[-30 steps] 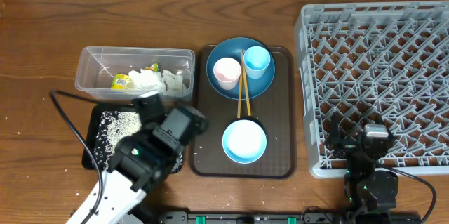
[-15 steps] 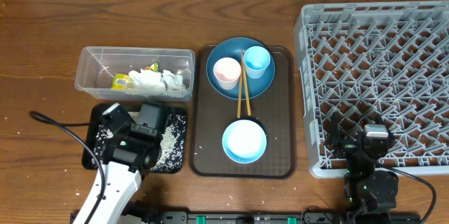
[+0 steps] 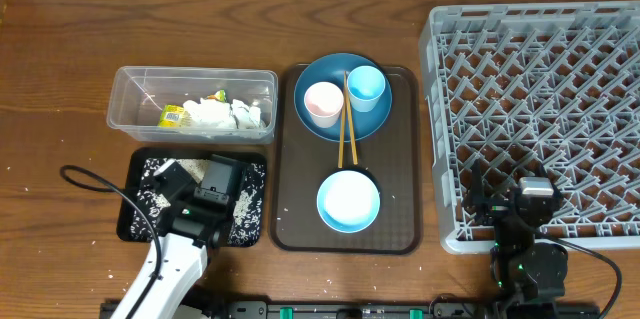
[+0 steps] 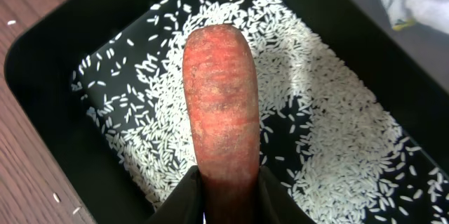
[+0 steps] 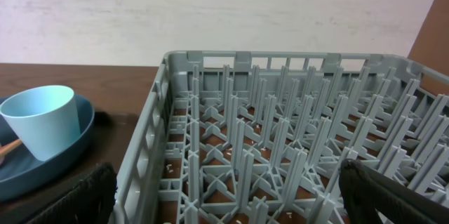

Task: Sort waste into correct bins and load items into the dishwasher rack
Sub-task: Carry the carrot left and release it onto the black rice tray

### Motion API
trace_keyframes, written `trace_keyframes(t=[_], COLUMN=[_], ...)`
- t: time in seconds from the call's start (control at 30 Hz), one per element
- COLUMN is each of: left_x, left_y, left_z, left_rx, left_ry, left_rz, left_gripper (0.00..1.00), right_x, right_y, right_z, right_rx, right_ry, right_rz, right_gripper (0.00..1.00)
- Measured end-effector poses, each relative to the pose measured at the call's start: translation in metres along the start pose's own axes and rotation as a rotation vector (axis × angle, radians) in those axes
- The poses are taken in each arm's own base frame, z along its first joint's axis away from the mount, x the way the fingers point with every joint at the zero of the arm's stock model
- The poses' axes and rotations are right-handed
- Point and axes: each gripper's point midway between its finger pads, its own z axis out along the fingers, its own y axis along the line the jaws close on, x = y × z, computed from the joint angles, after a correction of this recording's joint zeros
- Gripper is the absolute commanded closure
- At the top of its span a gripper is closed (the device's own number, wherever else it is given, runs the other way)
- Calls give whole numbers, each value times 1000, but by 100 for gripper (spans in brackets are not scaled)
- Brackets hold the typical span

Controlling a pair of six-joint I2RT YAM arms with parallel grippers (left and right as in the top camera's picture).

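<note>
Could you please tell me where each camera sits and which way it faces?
Overhead: above the table, facing down; left arm and right arm at bottom.
Left wrist: over the black tray, looking down; left gripper clamps the carrot.
Right wrist: low, facing across the dishwasher rack; right gripper open.
Shared: overhead and right wrist show the light blue cup.

Left arm [image 3: 165, 274]: white link, black wrist, looping black cable [image 3: 80, 169]. Right arm [image 3: 525, 249]: black, green LEDs.
</note>
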Motion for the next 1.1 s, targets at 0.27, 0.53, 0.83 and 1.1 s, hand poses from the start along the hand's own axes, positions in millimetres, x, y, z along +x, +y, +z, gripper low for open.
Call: trace_keyframes(t=[0.27, 0.53, 0.83, 1.1], left_x=[11, 10, 4, -12], left_y=[7, 7, 11, -4], left_z=[10, 11, 11, -13], left_rx=[-12, -12, -32, 75], left_ry=[7, -1, -35, -55], left_rz=[-38, -42, -16, 59], left_gripper=[76, 66, 59, 55], right_x=[0, 0, 0, 0], right_y=[0, 0, 0, 0], right_z=[0, 0, 0, 0], right_rx=[0, 0, 0, 0], right_ry=[0, 0, 0, 0], right_rz=[0, 0, 0, 0], right_gripper=[1, 1, 1, 1])
